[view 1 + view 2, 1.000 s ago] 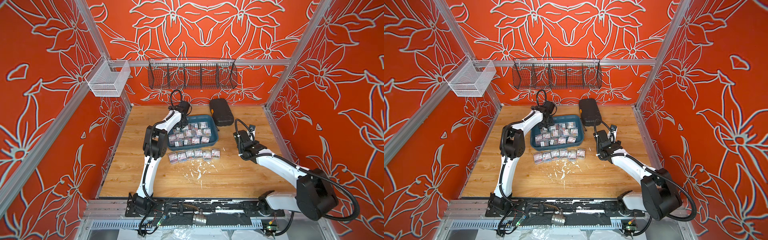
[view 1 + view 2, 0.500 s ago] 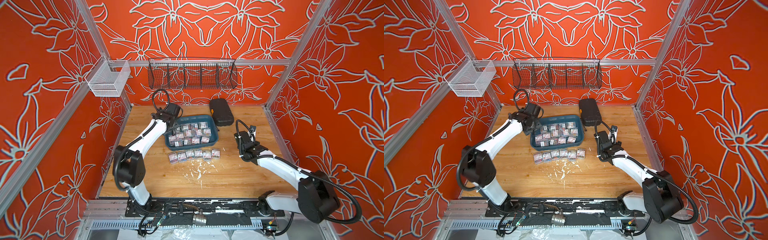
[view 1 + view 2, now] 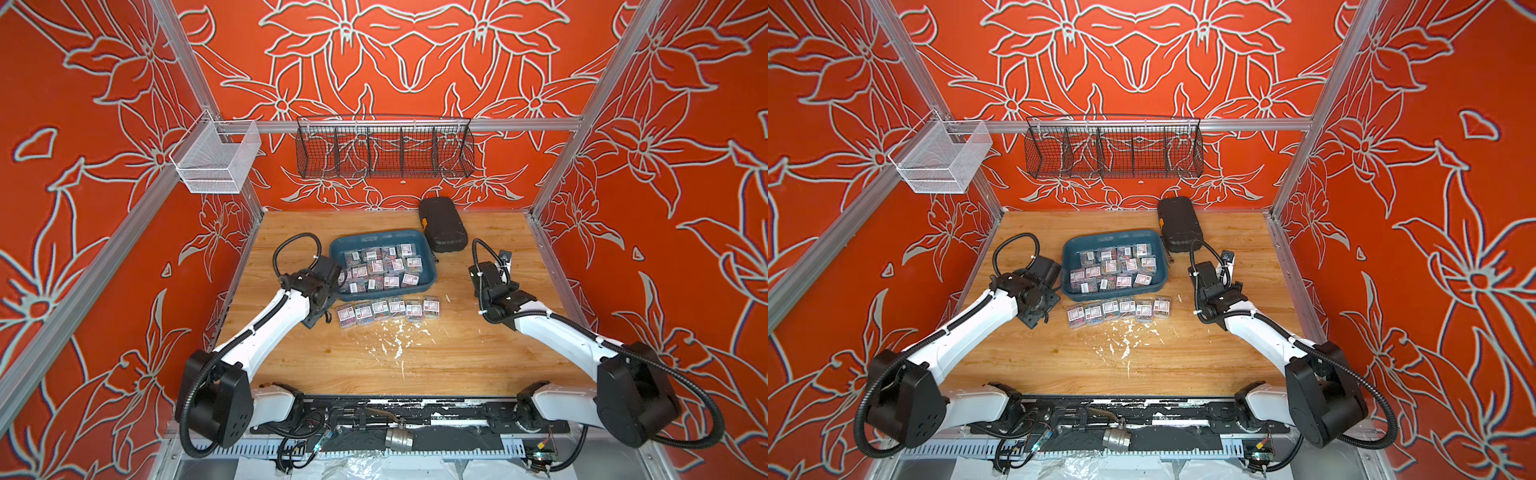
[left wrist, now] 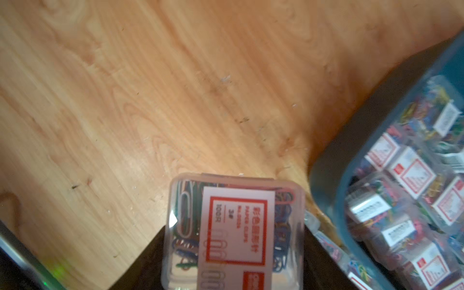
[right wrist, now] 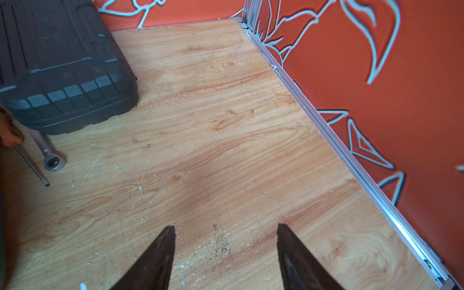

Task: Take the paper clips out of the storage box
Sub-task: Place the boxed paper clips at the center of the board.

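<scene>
At 8 o'clock from the shallow dark teal plastic storage tray, the left gripper is clamped on one small clear plastic box of coloured paper clips with a white-and-red label, the held box. In the left wrist view its dark fingers press on both sides of it. I cannot tell if this box touches the light wooden table. Many more paper clip boxes lie inside the tray, packed close together. Six others make a row on the table at 6 o'clock from the tray, just beside its near wall, and the held box is at the 9 o'clock end of this row. The right gripper is at 3 o'clock from the tray, well apart from it, its jaws apart over bare wood with nothing between them. A black hard plastic case lies at 1 o'clock, just beside the tray.
</scene>
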Motion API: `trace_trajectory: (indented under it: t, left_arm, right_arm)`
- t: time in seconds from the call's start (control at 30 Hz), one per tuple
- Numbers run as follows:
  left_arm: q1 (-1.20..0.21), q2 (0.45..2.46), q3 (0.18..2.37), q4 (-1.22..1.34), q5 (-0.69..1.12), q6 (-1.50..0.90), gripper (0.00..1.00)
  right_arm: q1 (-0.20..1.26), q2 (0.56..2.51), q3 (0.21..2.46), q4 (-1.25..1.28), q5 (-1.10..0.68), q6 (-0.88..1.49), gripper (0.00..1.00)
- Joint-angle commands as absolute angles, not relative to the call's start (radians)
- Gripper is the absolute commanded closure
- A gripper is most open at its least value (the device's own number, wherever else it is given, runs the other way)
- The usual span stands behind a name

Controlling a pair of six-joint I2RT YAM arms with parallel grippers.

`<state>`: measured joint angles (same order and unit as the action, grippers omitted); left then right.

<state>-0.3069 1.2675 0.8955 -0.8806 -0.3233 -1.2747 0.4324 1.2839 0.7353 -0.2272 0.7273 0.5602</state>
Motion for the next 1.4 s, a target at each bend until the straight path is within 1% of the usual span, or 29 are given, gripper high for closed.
trace_trajectory:
  t: [0.0,0.17,0.5,0.6,0.73,1.07,1.27,1.3,1.37]
  left_arm:
    - [-0.308,1.238,0.818,-0.863,-0.27,-1.429,0.69]
    - [-0.318,1.292,0.8,-0.863,-0.223,-1.472,0.7]
    - [-0.413,1.403,0.831,-0.869,-0.256,-1.58,0.67]
    - [-0.421,1.442,0.853,-0.889,-0.261,-1.599,0.65]
    - [-0.422,1.469,0.861,-0.904,-0.31,-1.632,0.62]
    - [-0.422,1.586,0.937,-0.854,-0.317,-1.598,0.6]
    - [-0.421,1.626,0.949,-0.808,-0.301,-1.58,0.53]
    - [-0.42,1.629,0.953,-0.808,-0.298,-1.58,0.5]
    - [-0.42,1.634,0.959,-0.808,-0.293,-1.572,0.4]
  right_arm:
    - [0.433,1.27,0.72,-0.226,0.73,0.562,0.34]
    - [0.433,1.27,0.72,-0.229,0.729,0.562,0.34]
    - [0.433,1.268,0.718,-0.231,0.728,0.564,0.34]
    - [0.432,1.266,0.716,-0.229,0.726,0.563,0.34]
    - [0.433,1.266,0.716,-0.227,0.723,0.56,0.34]
    - [0.433,1.271,0.718,-0.22,0.72,0.555,0.34]
    - [0.433,1.263,0.713,-0.218,0.722,0.558,0.34]
    - [0.433,1.263,0.712,-0.218,0.723,0.558,0.34]
    - [0.433,1.268,0.715,-0.22,0.723,0.558,0.34]
